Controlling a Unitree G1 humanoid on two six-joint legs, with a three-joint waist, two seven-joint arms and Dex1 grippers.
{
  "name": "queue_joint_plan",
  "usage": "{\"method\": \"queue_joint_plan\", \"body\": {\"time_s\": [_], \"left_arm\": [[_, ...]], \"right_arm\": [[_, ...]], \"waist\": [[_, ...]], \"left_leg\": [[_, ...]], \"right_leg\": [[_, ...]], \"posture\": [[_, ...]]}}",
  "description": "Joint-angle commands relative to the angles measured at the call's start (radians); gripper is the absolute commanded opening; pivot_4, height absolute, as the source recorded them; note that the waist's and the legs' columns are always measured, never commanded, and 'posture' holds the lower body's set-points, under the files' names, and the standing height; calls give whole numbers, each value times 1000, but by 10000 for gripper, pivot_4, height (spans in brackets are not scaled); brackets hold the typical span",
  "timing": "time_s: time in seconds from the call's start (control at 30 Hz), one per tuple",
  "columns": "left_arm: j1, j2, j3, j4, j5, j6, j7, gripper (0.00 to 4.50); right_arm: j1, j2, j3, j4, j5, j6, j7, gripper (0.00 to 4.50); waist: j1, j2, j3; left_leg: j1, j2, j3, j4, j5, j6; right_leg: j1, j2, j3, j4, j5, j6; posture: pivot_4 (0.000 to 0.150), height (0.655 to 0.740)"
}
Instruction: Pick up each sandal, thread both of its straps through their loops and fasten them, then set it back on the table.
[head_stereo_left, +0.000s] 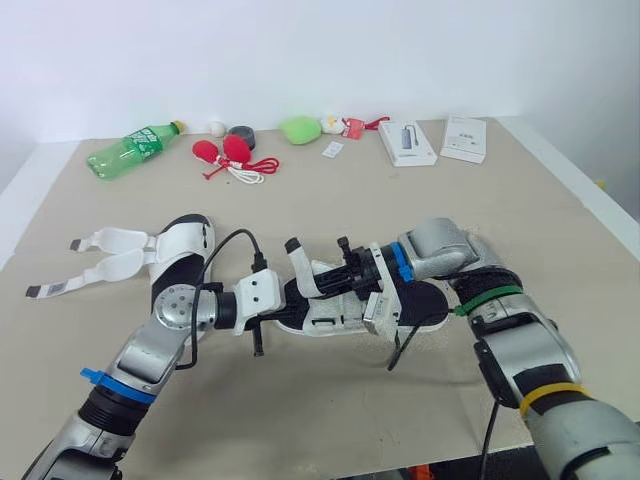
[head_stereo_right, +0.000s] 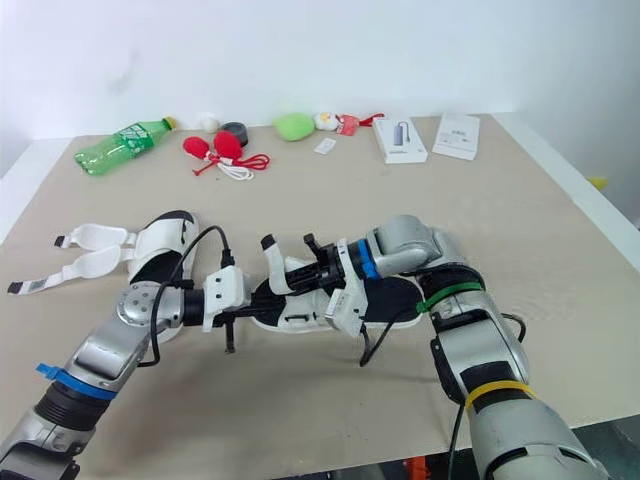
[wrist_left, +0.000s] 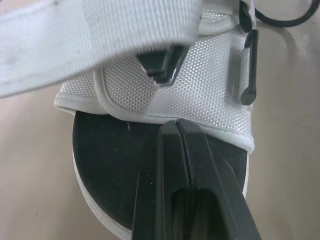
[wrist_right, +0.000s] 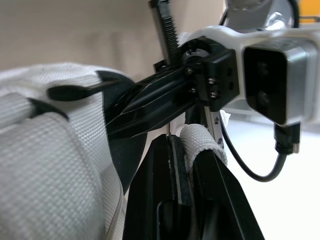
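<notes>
One white sandal with a black footbed (head_stereo_left: 425, 300) lies mid-table between my two arms. My right gripper (head_stereo_left: 345, 270) is shut on one of its white straps (wrist_right: 200, 140), which stands up from the sandal (head_stereo_left: 298, 262). My left gripper (wrist_left: 176, 125) comes in from the toe side over the footbed. Its fingers are shut, with the tips at the hem of the white upper (wrist_left: 200, 85). A black strap loop (wrist_left: 248, 65) sits on that upper. The second sandal (head_stereo_left: 182, 250) rests to the left with both straps (head_stereo_left: 105, 255) spread loose on the table.
Along the far edge lie a green bottle (head_stereo_left: 130, 148), red bulbs with a cord (head_stereo_left: 225, 152), a black roll (head_stereo_left: 241, 135), a green lump (head_stereo_left: 298, 128) and two white boxes (head_stereo_left: 407, 142) (head_stereo_left: 464, 138). Cables hang from both wrists.
</notes>
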Motion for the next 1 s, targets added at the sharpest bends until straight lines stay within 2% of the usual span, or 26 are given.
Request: {"method": "queue_joint_plan", "body": {"time_s": [0.03,0.1,0.23,0.33,0.43,0.6,0.77,1.0], "left_arm": [[16,8,-11,-6,3,12,-7,0],[19,9,-10,-10,3,14,-6,0],[21,11,-7,-15,1,19,-4,0],[23,12,-6,-19,1,21,-3,0],[24,10,-7,-22,0,25,-1,0],[23,8,-8,-21,1,28,-1,0],[18,9,-10,-14,2,25,-6,0],[4,5,-14,3,3,19,-13,0]], "right_arm": [[-38,-22,-55,-90,-254,-19,-296,672],[-51,-43,-31,-140,-424,17,-510,672],[-100,-150,222,-215,-768,295,-1132,672],[-149,-195,386,-198,-891,448,-1451,672],[-195,-205,491,-131,-922,528,-1608,672],[-246,-202,592,-22,-872,504,-1681,672],[-277,-201,614,31,-725,308,-1586,672],[-279,-240,582,-27,-601,230,-1485,672]], "waist": [[0,0,0],[0,0,0],[0,0,0],[-1,0,0],[-1,0,0],[-5,0,0],[-10,0,0],[-20,0,0]], "left_leg": [[0,0,0,0,0,0],[0,0,0,0,0,0],[-1,-1,1,-1,2,-3],[-1,-2,2,-1,4,-6],[-1,-2,4,-2,4,-7],[0,-2,10,-1,5,-7],[0,-2,12,-2,4,-5],[0,-1,12,-2,1,1]], "right_leg": [[0,0,1,0,0,0],[0,0,2,0,0,0],[-5,-2,6,3,-1,-4],[-7,-2,8,4,-2,-6],[-7,-1,10,5,-2,-5],[-7,0,13,5,0,-3],[-7,0,15,4,2,0],[-7,0,16,3,2,4]], "posture": [[1500,7400],[1500,7400],[1500,7400],[1500,7400],[1500,7400],[1500,7400],[1500,7400],[1500,7400]]}}
